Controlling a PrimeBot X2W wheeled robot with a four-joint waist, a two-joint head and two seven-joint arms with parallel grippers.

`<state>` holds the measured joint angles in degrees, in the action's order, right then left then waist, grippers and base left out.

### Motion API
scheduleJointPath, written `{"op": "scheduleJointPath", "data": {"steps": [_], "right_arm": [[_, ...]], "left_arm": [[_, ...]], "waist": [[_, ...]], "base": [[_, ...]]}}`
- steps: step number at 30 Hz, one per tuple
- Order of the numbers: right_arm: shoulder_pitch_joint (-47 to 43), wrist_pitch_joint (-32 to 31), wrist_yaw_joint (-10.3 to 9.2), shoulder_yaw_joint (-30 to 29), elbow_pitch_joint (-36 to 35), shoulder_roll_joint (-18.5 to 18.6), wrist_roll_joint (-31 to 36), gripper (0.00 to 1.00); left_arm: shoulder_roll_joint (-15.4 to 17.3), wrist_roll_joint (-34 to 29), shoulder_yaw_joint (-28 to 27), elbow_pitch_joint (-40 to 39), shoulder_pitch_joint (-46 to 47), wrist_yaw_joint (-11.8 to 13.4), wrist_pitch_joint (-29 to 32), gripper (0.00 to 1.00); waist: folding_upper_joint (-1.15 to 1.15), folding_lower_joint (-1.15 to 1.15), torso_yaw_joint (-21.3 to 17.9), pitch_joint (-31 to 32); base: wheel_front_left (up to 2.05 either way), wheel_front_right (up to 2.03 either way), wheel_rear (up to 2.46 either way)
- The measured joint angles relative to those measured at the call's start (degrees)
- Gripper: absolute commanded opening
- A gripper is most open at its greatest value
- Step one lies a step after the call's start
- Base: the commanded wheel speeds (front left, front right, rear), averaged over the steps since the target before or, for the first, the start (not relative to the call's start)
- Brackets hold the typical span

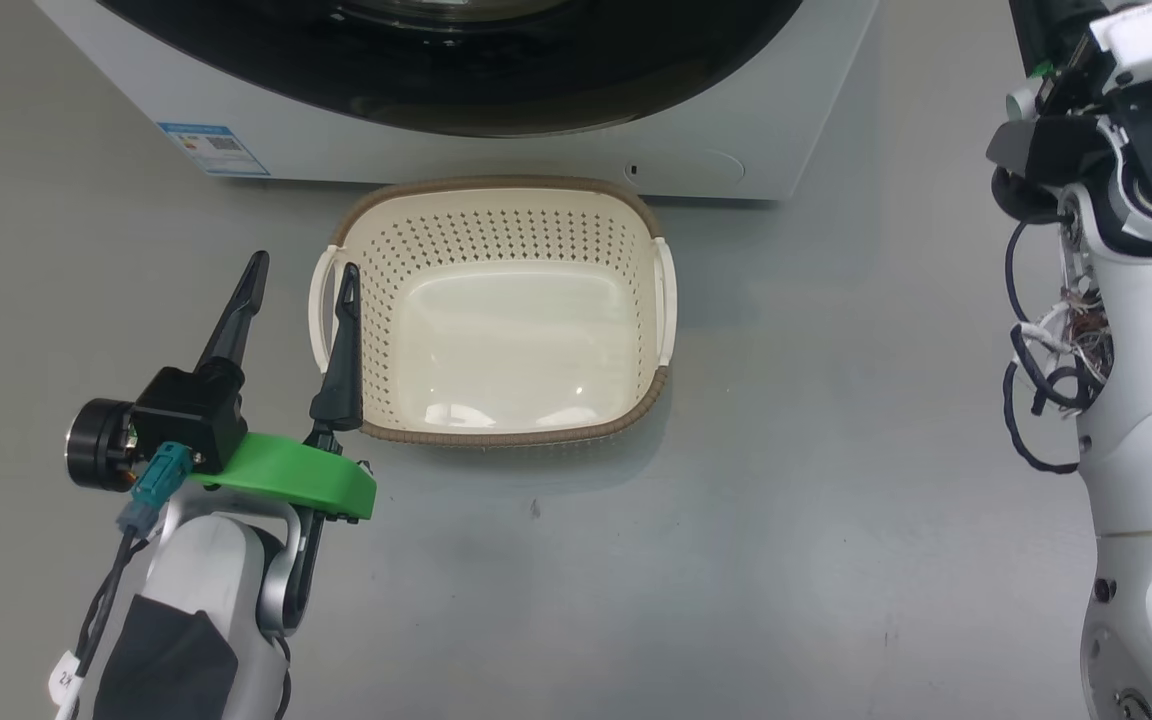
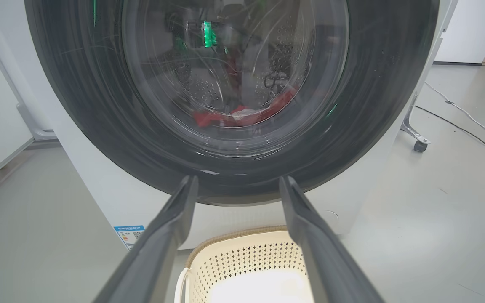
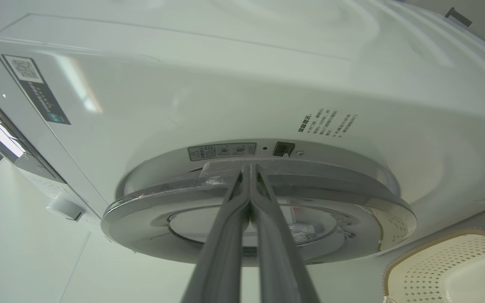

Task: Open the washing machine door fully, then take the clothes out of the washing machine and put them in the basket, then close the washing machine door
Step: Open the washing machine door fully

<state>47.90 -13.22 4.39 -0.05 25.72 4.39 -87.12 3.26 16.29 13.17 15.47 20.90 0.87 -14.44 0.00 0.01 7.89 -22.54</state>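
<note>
- My left end effector (image 1: 303, 265) is spread wide and holds nothing; it hangs at the left handle of the basket (image 1: 496, 186).
- My right end effector (image 3: 249, 168) has its fingers pressed together with nothing between them. The tips are at the rim of the door (image 3: 141, 212); I cannot tell if they touch it.
- The clothes (image 2: 242, 117) lie inside the washer (image 1: 386, 150), red through the door glass.
- The basket sits on the floor (image 1: 736, 500), just before the washer.
</note>
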Motion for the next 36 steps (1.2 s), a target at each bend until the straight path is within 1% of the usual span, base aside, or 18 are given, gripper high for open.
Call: {"op": "scheduleJointPath", "data": {"steps": [10, 12, 15, 17, 20, 31, 33, 36], "right_arm": [[8.57, -4.31, -1.60, 1.41, 3.97, 1.79, -0.09, 0.00], [9.83, -5.12, -2.40, 2.04, 4.81, 2.24, 0.08, 0.00], [11.93, -6.34, -3.04, 2.82, 5.98, 2.93, 0.38, 0.00], [13.23, -6.92, -3.13, 2.94, 6.62, 3.01, 0.38, 0.00], [15.56, -7.77, -3.98, 3.31, 8.39, 3.58, 0.46, 0.00], [20.76, -9.28, -4.59, 3.09, 12.94, 4.63, 0.45, 0.00], [21.41, -9.45, -5.14, 3.15, 13.82, 4.83, 0.45, 0.00], [22.45, -10.35, -5.12, 3.42, 15.01, 4.98, 0.44, 0.00]], "left_arm": [[-0.55, -0.24, 1.19, -0.55, 2.01, -0.73, 0.00, 1.00], [-0.60, -0.25, 1.38, -0.76, 2.21, -0.74, 0.00, 1.00], [-0.71, -0.26, 1.62, -1.07, 2.83, -0.94, -0.01, 1.00], [-0.79, -0.53, 1.78, -1.12, 3.05, -1.02, 0.00, 1.00], [-0.96, -0.87, 2.15, -1.27, 3.81, -1.19, -0.01, 1.00], [-1.35, -1.38, 3.19, -1.40, 4.16, -1.19, -0.01, 1.00], [-1.42, -1.38, 3.34, -1.40, 4.26, -1.20, -0.01, 1.00], [-1.45, -1.38, 3.34, -1.38, 4.61, -1.20, -0.01, 1.00]], "waist": [[0.00, 0.00, 2.56, -3.09], [0.00, 0.00, 3.09, -3.58], [0.00, 0.00, 3.84, -4.33], [0.00, 0.00, 4.32, -4.83], [0.00, 0.00, 5.32, -5.69], [0.00, 0.00, 7.37, -7.11], [0.00, 0.00, 7.66, -7.30], [0.00, 0.00, 8.01, -7.57]], "base": [[0.00, 0.00, 0.00], [0.00, 0.00, 0.00], [0.00, 0.00, 0.00], [0.00, 0.00, 0.00], [0.00, 0.00, 0.00], [0.00, 0.00, 0.00], [0.00, 0.00, 0.00], [0.00, 0.00, 0.00]]}}
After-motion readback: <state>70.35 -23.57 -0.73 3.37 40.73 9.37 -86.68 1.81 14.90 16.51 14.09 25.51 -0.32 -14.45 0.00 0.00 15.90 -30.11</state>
